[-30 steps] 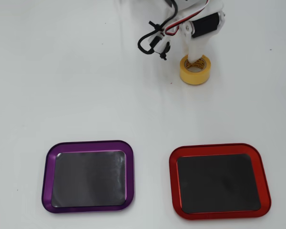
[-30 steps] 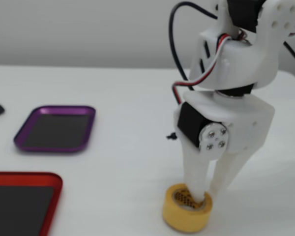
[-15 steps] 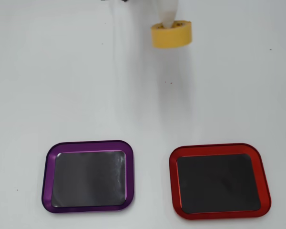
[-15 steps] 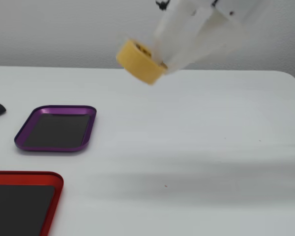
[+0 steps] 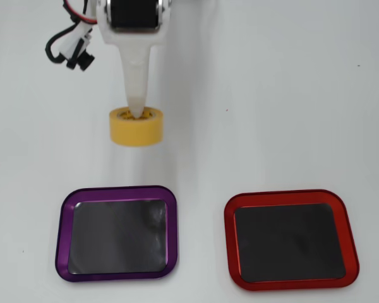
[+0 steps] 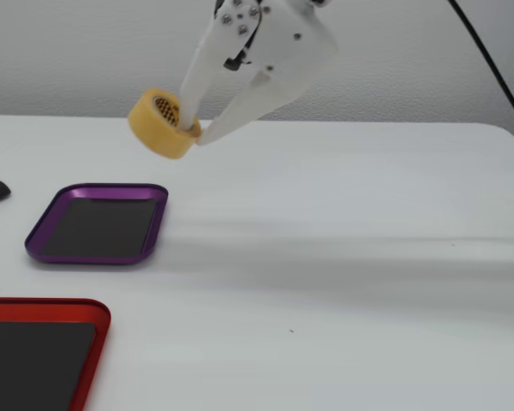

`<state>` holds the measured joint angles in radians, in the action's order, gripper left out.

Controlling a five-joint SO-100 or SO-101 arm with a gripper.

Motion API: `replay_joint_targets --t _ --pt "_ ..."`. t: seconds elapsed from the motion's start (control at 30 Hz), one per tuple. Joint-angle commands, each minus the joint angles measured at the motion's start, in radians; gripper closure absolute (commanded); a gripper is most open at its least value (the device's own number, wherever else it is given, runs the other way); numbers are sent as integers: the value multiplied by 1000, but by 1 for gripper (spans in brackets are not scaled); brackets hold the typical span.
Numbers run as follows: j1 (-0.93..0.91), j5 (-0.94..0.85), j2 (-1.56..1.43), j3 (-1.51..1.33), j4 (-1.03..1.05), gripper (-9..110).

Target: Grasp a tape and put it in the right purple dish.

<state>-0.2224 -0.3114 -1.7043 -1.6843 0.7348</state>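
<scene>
end effector clamped on tape | tape aloft, tilted | red tray cropped in fixed view

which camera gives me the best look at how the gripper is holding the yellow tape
The fixed view: from the side, the gripper shows one finger inside the core and one outside, clamping the wall of the tape, which hangs tilted above the table. The overhead view shows only one finger dipping into the tape.
</scene>
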Motion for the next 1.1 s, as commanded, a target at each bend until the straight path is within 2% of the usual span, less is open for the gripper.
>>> replay_joint_targets --t 0.0,0.33,0.8,1.07 --pt "0 6 120 149 -18 102" --pt "0 8 400 411 -18 102" --pt "-18 8 466 420 -18 102" --pt "-21 6 463 422 -6 92"
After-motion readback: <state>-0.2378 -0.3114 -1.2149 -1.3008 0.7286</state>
